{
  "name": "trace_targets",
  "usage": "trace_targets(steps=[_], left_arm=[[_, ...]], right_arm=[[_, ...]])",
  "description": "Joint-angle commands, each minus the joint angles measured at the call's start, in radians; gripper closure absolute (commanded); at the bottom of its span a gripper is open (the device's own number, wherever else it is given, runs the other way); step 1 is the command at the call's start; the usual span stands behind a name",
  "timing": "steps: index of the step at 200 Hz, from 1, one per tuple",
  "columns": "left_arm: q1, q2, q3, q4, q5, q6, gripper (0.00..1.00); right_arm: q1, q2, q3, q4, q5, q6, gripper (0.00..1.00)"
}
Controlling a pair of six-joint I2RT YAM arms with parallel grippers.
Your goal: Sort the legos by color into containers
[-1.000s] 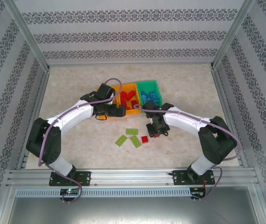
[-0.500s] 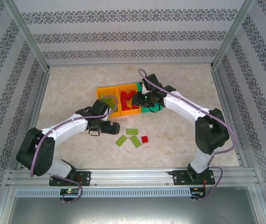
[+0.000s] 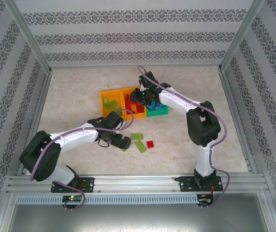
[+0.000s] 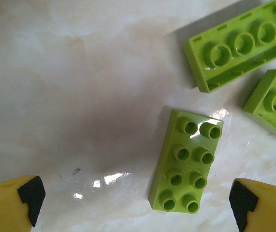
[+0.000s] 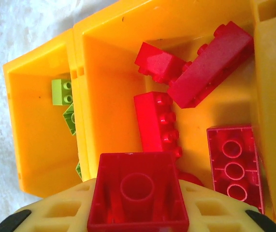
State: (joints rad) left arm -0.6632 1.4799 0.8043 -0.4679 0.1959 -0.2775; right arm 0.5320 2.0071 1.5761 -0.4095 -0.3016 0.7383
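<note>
Your right gripper (image 3: 138, 96) is closed on a small red brick (image 5: 138, 189) and hangs over the middle orange bin (image 5: 104, 53). That bin already holds other red bricks, so the placement fits a drop by colour. The brick shows its hollow underside to the wrist camera, so its studs point down into the bin; it looks square, with no clear long axis. Your left gripper (image 4: 135, 198) stands wide open low over the table (image 4: 70, 87), its fingers at 8 and 4 o'clock in the wrist view, framing a lime brick (image 4: 186, 166) for a pick. That brick lies flat, studs up, its long axis running from 6 to 12 o'clock and leaning slightly towards 1, so I judge the jaws would close across its short width. It belongs in the left orange bin (image 5: 36, 121), where lime bricks lie.
</note>
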Motion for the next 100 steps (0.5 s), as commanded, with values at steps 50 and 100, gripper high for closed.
trace_targets(steps=[50,100], left_arm=[[-0.077,0.095,0.053,0.014,-0.021,0.078,0.02],[-0.096,0.141,0.075,0.001,-0.031,0.09,0.06]], right_arm=[[-0.01,0.028,0.047,-0.017,0.011,0.013,0.53],[-0.01,0.0,0.048,-0.02,0.005,0.006,0.43]])
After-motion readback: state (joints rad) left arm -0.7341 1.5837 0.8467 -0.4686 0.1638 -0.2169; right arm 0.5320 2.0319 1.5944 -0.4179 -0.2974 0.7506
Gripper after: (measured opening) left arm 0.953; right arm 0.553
